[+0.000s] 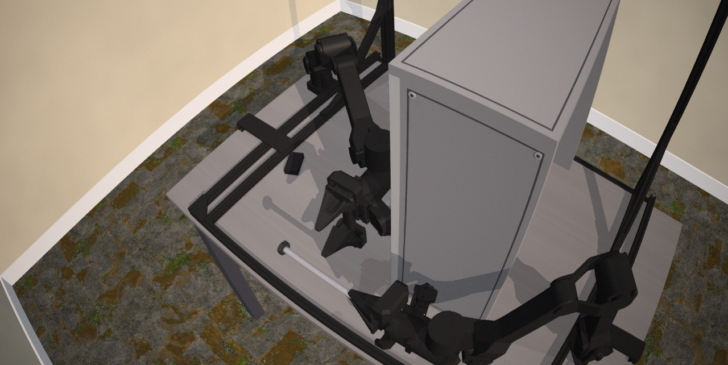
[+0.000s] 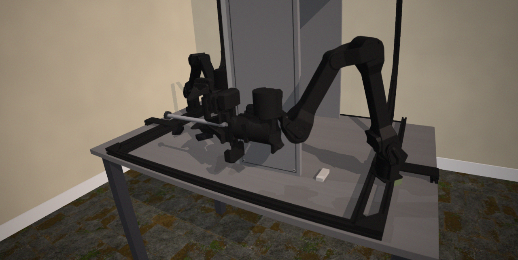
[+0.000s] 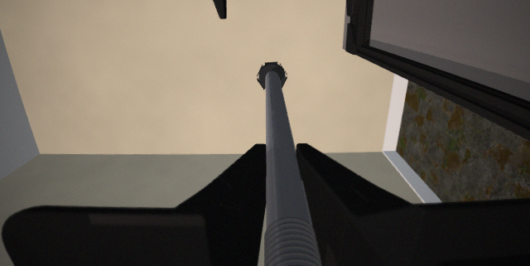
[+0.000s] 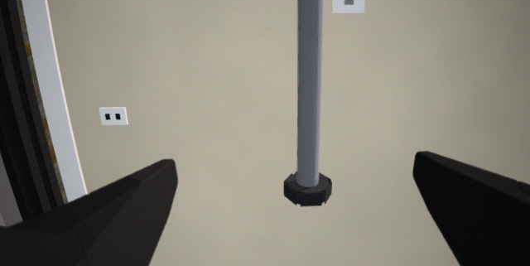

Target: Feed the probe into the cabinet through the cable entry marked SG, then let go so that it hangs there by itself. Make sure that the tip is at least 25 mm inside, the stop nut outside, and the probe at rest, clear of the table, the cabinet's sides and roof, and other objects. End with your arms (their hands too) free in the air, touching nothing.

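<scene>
The probe is a long grey rod with a dark angular cap at its far end and a ribbed part at my left gripper. My left gripper is shut on it and holds it roughly level above the table. My right gripper is wide open. The capped end shows between its fingers in the right wrist view, touching neither. The cabinet stands beside both arms; the probe is outside it. The entry marked SG is not visible.
A black block is near the right arm's side of the table. A white block lies beside the cabinet. A dark rail runs along the table's edge, below the probe. Dark posts rise behind the cabinet.
</scene>
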`<control>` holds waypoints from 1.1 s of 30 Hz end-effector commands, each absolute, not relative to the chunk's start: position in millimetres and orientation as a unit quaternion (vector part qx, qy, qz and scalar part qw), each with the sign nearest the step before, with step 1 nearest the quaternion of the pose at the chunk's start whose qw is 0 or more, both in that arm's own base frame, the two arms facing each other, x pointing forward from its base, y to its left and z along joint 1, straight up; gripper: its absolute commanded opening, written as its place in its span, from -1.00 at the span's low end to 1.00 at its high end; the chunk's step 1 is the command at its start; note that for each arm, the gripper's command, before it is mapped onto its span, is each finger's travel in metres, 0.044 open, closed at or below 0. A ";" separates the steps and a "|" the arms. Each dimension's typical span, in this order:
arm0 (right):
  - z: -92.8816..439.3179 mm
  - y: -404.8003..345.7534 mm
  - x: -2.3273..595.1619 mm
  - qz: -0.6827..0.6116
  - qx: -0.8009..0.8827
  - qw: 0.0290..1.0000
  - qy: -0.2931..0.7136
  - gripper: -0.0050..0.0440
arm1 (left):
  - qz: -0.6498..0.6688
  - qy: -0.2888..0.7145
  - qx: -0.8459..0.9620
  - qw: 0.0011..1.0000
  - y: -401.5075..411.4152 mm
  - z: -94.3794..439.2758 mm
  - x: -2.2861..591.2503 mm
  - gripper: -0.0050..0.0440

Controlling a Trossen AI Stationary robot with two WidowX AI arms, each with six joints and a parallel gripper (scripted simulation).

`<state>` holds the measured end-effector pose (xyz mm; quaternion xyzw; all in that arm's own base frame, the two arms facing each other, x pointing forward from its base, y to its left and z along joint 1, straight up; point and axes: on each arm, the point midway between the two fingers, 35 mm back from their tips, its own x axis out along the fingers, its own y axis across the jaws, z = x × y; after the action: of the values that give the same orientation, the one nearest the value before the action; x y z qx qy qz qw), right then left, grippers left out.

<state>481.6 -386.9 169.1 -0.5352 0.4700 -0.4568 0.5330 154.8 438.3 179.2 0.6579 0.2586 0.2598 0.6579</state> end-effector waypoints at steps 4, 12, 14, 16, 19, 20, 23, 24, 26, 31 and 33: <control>155.4 -389.1 477.5 -0.454 -0.532 0.531 0.479 1.00 | 0.260 0.260 0.658 0.658 438.9 178.5 154.8 -0.80; 132.2 -392.9 469.6 -0.448 -0.527 0.525 0.497 1.00 | 0.260 0.260 0.658 0.658 438.9 178.5 154.8 -0.80; 132.2 -392.9 469.6 -0.448 -0.527 0.525 0.497 1.00 | 0.260 0.260 0.658 0.658 438.9 178.5 154.8 -0.80; 124.7 -394.0 466.8 -0.446 -0.525 0.523 0.502 1.00 | 0.260 0.260 0.658 0.658 438.9 178.5 154.8 -0.80; 123.8 -395.2 465.1 -0.449 -0.521 0.527 0.499 1.00 | 0.260 0.260 0.658 0.658 438.9 178.5 154.8 -0.80; 125.0 -395.6 464.9 -0.452 -0.519 0.530 0.496 1.00 | 0.260 0.260 0.658 0.658 438.9 178.5 154.8 -0.80; 128.8 -396.8 464.2 -0.459 -0.513 0.539 0.486 1.00 | 0.260 0.260 0.658 0.658 438.9 178.5 154.8 -0.80; 130.2 -397.2 464.0 -0.461 -0.511 0.542 0.482 1.00 | 0.260 0.260 0.658 0.658 438.9 178.5 154.8 -0.80; 133.1 -398.1 463.4 -0.466 -0.507 0.548 0.474 1.00 | 0.260 0.260 0.658 0.658 438.9 178.5 154.8 -0.80; 128.5 -396.7 464.0 -0.456 -0.510 0.553 0.475 1.00 | 0.260 0.260 0.658 0.658 438.9 178.5 154.8 -0.80; 120.8 -394.4 464.9 -0.441 -0.517 0.554 0.481 1.00 | 0.260 0.260 0.658 0.658 438.9 178.5 154.8 -0.80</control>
<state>465.2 -397.2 126.7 -0.5122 0.4766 -0.4543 0.5514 154.9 438.3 179.2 0.6578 0.2586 0.2598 0.6579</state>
